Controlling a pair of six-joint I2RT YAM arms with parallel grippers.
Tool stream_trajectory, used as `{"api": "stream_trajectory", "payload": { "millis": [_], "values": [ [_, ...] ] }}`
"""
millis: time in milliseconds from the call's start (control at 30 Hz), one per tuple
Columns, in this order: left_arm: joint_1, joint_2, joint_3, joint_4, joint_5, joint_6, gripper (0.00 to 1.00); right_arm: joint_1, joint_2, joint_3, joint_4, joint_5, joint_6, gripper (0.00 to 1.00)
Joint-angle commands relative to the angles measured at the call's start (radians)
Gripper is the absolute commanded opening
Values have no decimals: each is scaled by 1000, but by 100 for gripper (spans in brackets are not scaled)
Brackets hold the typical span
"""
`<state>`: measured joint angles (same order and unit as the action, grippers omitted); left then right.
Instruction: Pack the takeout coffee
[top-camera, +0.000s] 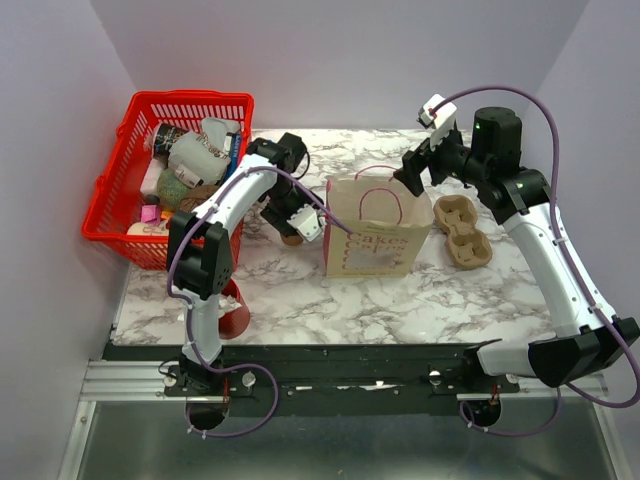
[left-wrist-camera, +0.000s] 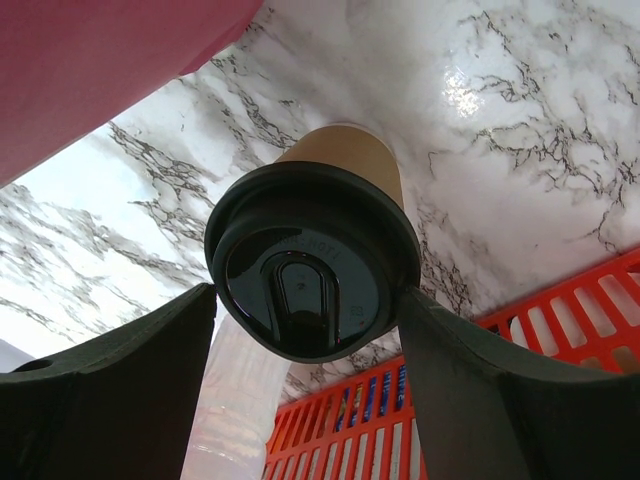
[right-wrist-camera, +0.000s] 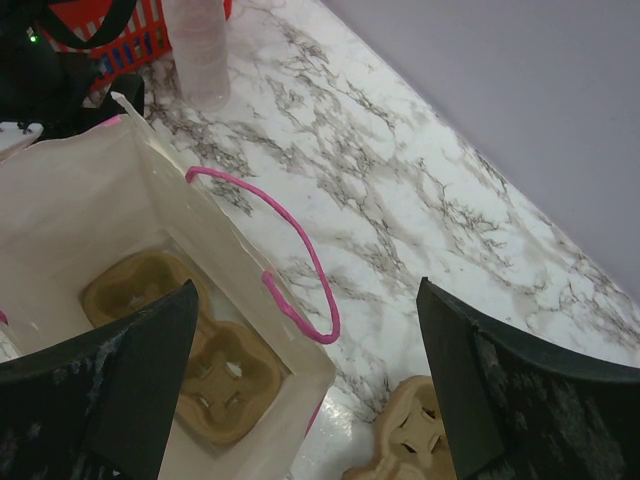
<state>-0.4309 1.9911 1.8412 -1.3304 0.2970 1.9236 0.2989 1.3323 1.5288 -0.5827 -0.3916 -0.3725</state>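
Gripping the black-lidded tan paper cup, left jaws must yet load the centre-frame pink-handled paper bag; right jaws gape.

Light falls bright and even from above in the top view, and the white marble-pattern table top carries only soft shadows. In the left wrist view a white glare spot burns on the marble (upper right), the round black plastic lid shines with reflections, and a pink surface is a featureless blur.
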Motion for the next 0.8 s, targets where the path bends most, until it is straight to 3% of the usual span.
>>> {"api": "stream_trajectory", "payload": {
  "millis": [0,767],
  "values": [
    [-14,14,6,-184,13,6,80,-10,10,21,-25,-32,17,98],
    [-19,72,41,-184,77,-106,82,-14,16,11,-20,-35,24,98]
  ]
}}
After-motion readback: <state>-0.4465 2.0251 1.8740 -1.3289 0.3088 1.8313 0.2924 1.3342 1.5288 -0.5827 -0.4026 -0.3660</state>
